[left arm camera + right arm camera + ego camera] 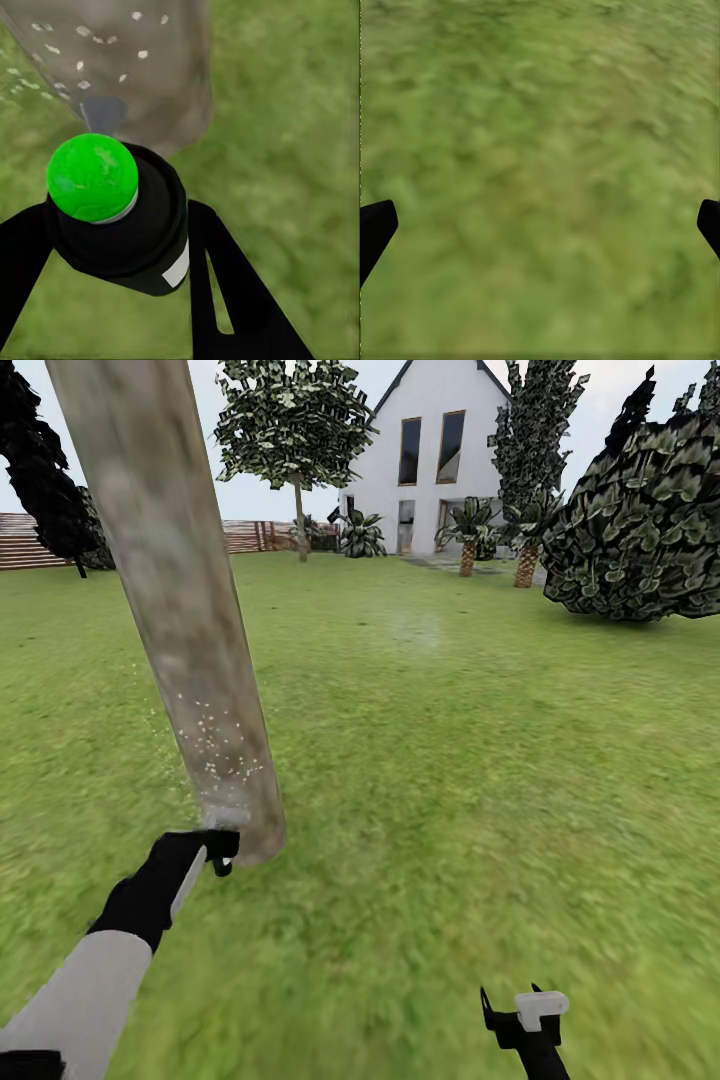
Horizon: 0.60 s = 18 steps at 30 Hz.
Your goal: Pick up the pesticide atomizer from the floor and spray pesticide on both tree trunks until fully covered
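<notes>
**Left arm sprays the foot of a tree trunk; the upper trunk may go uncovered**

The pesticide atomizer [120, 225], a small black bottle with a green cap and white label, sits clamped between the jaws of the left gripper [215, 852], at about 7 o'clock in the head view. Its nozzle points at the tree trunk [180, 610] just beyond it. White specks of pesticide [215, 745] dot the lowest stretch of bark and drift off its 9 o'clock side over the lawn [450, 760].

The right gripper [522, 1015] hangs at about 5 o'clock, jaws apart over bare grass, holding nothing.

Likely risks: the specks cluster low, so the mottled trunk above could stay bare unless the arm rises; held this near, the nozzle could bump the bark and shift the bottle in the grip. A second tree [298, 430] stands well apart at 12 o'clock, unsprayed as far as can be seen
</notes>
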Available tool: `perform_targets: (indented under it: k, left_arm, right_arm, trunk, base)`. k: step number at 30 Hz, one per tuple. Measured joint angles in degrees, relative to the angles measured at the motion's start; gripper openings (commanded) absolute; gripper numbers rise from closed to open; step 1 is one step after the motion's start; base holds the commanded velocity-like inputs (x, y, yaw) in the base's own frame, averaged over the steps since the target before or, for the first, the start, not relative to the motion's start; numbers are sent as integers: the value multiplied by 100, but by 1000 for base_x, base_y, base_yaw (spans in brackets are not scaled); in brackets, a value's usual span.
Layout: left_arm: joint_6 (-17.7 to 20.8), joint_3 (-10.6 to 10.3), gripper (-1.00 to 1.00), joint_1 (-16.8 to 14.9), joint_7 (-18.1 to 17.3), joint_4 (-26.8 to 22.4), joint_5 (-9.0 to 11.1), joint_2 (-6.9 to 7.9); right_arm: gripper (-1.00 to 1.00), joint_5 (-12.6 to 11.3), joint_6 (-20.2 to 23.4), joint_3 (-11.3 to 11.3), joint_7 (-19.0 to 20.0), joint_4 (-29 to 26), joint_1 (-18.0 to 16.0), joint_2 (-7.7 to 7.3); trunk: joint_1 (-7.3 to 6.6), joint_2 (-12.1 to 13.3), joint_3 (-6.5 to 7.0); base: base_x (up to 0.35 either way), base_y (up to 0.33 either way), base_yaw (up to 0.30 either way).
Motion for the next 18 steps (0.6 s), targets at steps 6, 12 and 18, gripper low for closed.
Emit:
perform_targets:
  k: [6, 12, 18]
  left_arm:
    - [-1827, 394, -100, 4, 1087, 1681, 575, -355]
    - [-2943, 420, -100, 38, 1095, 2633, 628, -371]
    - [-2976, 422, -100, 42, 1081, 2630, 627, -323]
  right_arm:
    - [100, 1, 2, 0, 1, -1, 0, 4]
    - [100, -3, 5, 0, -6, -1, 0, 3]
    - [100, -3, 2, 0, -6, -1, 0, 0]
  trunk:
    - [0, 0, 0]
    - [-1, 0, 1]
    - [-1, 0, 1]
  base:
    - [0, 0, 0]
    - [0, -130, 0]
    - [13, -269, 24]
